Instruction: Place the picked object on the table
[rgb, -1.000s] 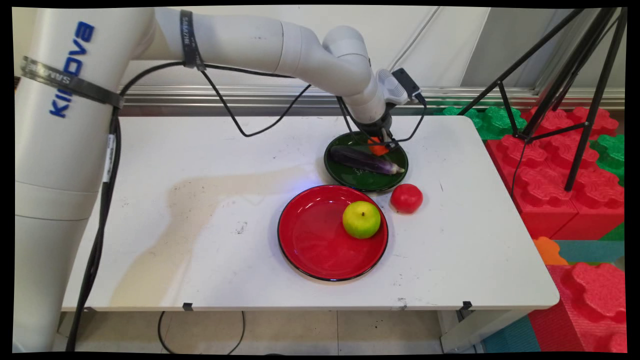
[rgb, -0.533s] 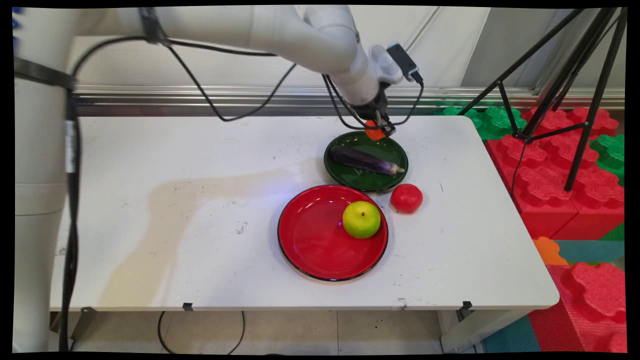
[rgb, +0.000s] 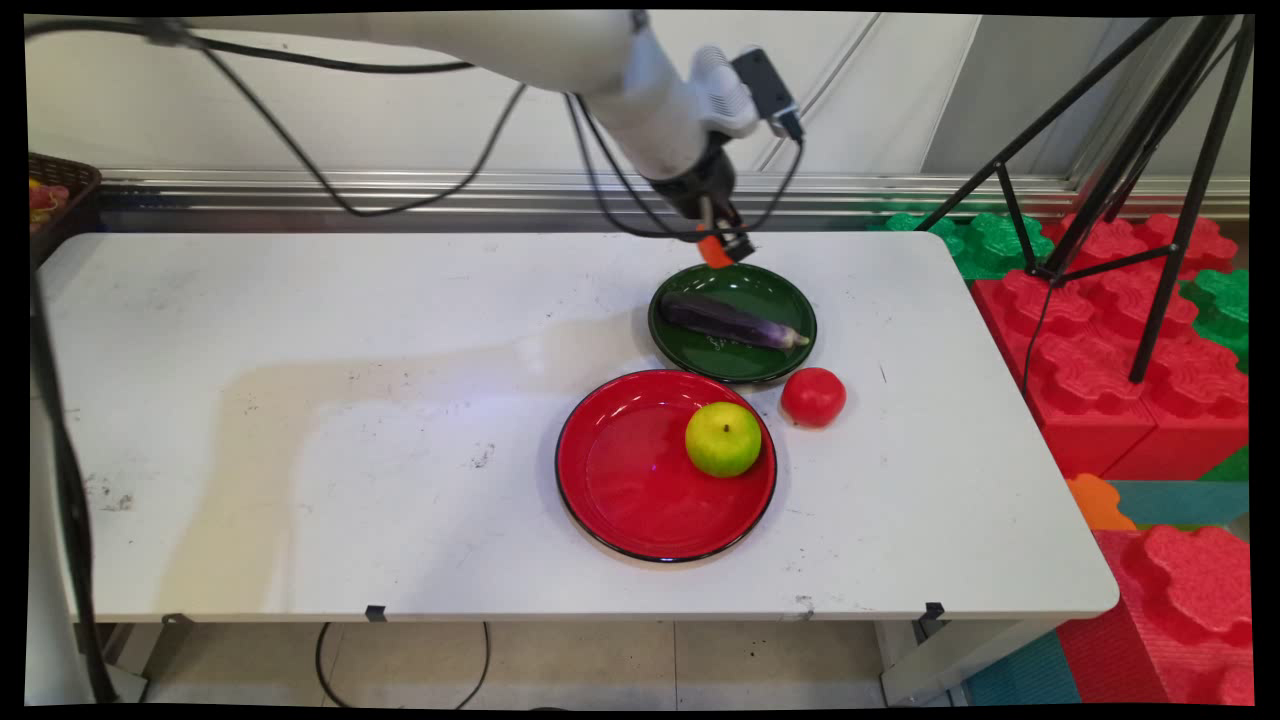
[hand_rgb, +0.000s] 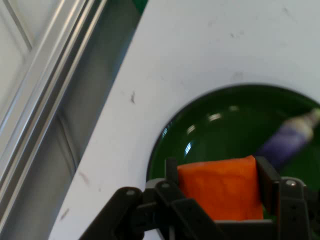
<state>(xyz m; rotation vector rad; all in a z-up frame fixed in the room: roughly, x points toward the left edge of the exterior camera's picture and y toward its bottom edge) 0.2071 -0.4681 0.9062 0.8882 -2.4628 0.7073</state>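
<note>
My gripper (rgb: 722, 247) hangs in the air above the far left rim of the green plate (rgb: 770, 290), shut on a small orange piece (rgb: 714, 253). In the hand view the orange piece (hand_rgb: 220, 187) sits squeezed between the two black fingers (hand_rgb: 267, 182), with the green plate (hand_rgb: 220, 125) below it. A purple eggplant (rgb: 728, 320) lies across the green plate; its tip (hand_rgb: 290, 137) shows in the hand view.
A red plate (rgb: 625, 475) in front of the green one carries a green apple (rgb: 723, 439). A red tomato (rgb: 813, 396) rests on the table between the plates, to the right. A black tripod (rgb: 1120, 150) and red and green foam blocks (rgb: 1110, 330) stand off the table's right side.
The gripper has risen from the green plate with the orange piece in its grasp and drifted left toward the plate's far rim. Eggplant, apple and tomato have stayed put.
</note>
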